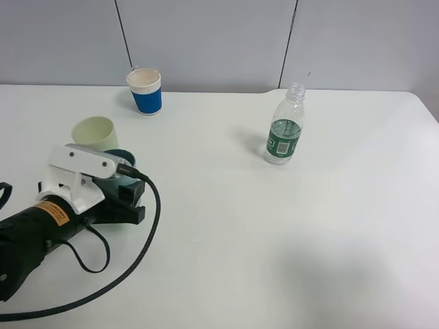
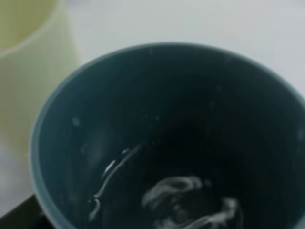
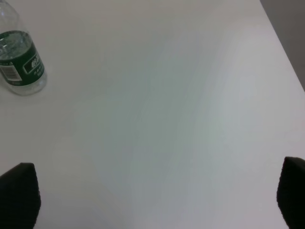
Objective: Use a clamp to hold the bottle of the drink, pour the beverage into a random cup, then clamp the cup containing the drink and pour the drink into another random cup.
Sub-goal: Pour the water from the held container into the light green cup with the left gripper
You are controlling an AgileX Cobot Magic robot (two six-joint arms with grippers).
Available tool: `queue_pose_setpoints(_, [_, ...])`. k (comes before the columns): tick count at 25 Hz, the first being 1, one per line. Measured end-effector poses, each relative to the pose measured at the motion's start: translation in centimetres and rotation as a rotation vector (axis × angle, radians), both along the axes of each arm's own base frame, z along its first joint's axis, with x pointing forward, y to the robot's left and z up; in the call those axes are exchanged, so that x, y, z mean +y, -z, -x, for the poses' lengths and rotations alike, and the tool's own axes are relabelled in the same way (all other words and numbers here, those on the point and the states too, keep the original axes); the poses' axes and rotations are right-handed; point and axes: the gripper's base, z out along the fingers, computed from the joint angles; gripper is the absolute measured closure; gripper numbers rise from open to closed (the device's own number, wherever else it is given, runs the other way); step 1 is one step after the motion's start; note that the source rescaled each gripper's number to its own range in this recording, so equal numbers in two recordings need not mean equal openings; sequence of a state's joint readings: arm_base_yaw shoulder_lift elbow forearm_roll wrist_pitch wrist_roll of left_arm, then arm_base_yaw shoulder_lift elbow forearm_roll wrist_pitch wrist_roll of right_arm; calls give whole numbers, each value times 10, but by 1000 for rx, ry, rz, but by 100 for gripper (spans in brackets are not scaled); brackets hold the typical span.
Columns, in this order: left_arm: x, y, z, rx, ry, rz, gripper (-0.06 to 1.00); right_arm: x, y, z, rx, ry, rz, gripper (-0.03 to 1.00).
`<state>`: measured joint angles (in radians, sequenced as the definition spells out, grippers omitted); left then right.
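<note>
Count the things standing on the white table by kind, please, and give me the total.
Plastic tumblers: 2 (pale yellow-green plastic tumbler, teal plastic tumbler)
Paper cups: 1 (blue-and-white paper cup)
Bottles: 1 (clear plastic bottle with a green label, no cap)
Total: 4

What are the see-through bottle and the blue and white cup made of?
The small clear bottle with the green label looks like thin glossy plastic: you see through it and it shines. The blue-and-white cup looks like matte paper, with a rolled rim, though I cannot be sure.
</note>
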<state>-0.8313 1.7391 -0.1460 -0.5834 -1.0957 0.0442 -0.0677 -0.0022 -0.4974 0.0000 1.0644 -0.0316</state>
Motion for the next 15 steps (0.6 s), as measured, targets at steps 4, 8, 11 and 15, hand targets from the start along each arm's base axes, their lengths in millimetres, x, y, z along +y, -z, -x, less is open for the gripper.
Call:
queue_pose_setpoints(4, [11, -8, 7, -25, -30, 1, 91, 0, 0, 0, 0, 0, 0, -3])
queue_pose_setpoints(8, [18, -15, 7, -64, -66, -45, 91, 0, 0, 0, 0, 0, 0, -3])
queue_pose_setpoints(11, [23, -21, 6, -91, -97, -71, 91, 0, 0, 0, 0, 0, 0, -3])
queue_pose_setpoints(15, [31, -28, 6, -111, -178, -69, 91, 0, 0, 0, 0, 0, 0, -3])
